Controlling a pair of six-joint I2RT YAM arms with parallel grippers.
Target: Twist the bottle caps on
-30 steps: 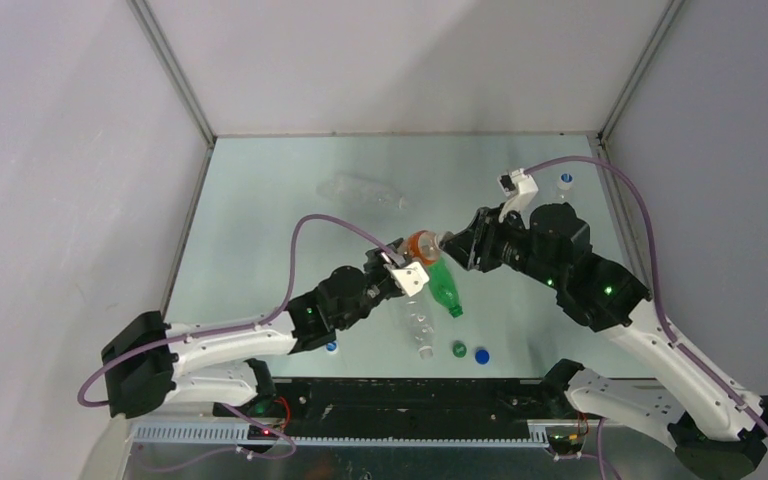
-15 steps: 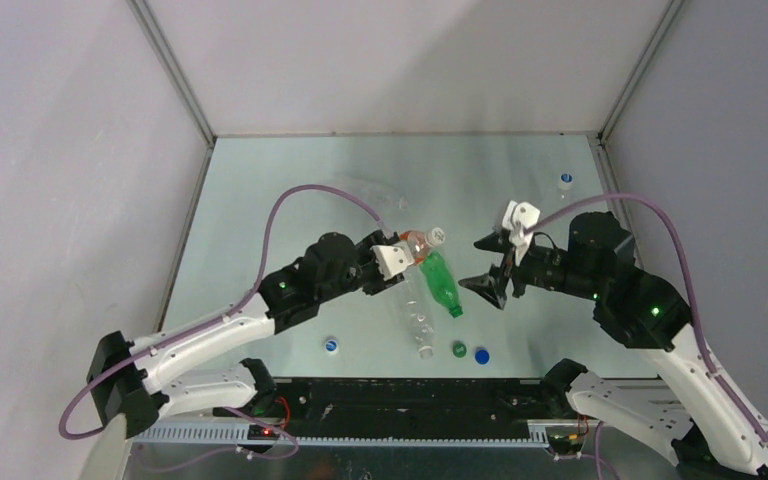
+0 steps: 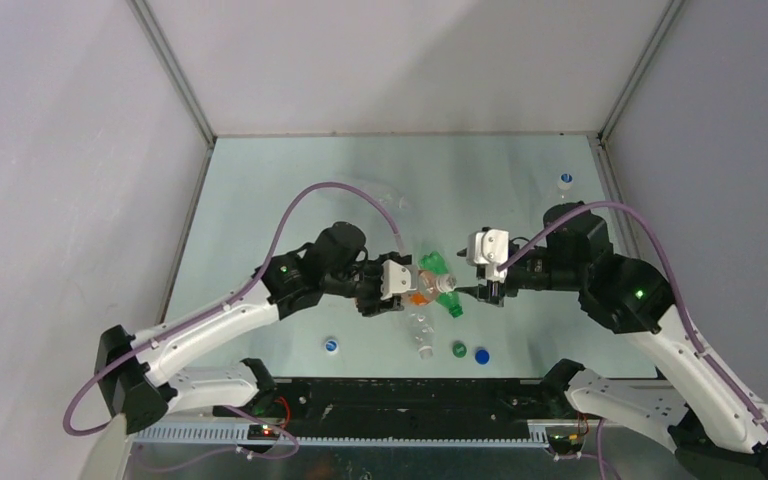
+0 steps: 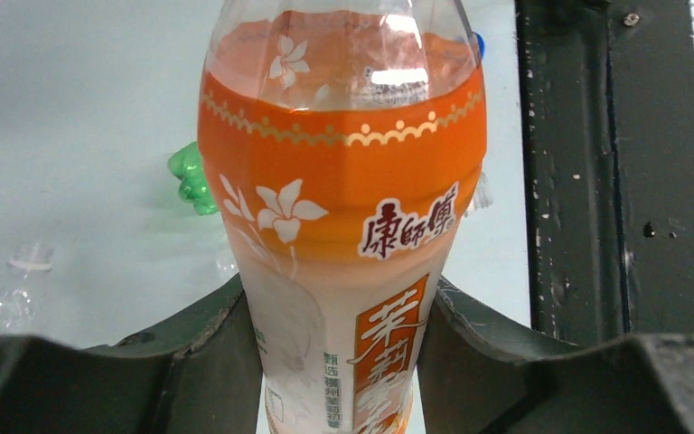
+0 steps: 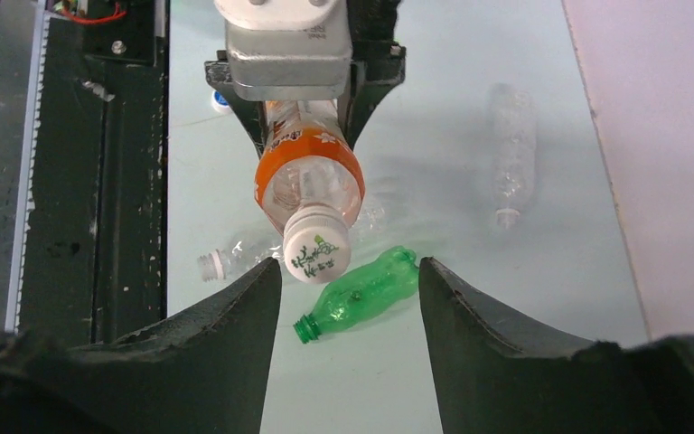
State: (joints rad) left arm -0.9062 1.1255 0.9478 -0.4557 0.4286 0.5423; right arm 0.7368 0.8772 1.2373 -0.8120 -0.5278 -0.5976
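Left fingers [image 4: 208,353] clamped on orange bottle [image 4: 343,226], mid-frame; white cap [image 5: 316,253] presented to right fingers [image 5: 226,344], spread apart, presumably for twisting tight.

Bright, even overhead light, soft shadows, glare on the orange bottle [image 4: 343,226]

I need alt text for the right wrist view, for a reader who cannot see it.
The left gripper holds an orange bottle, its white cap pointing at the camera between the fingers of the open right gripper. A capless green bottle and two clear bottles lie on the table behind.
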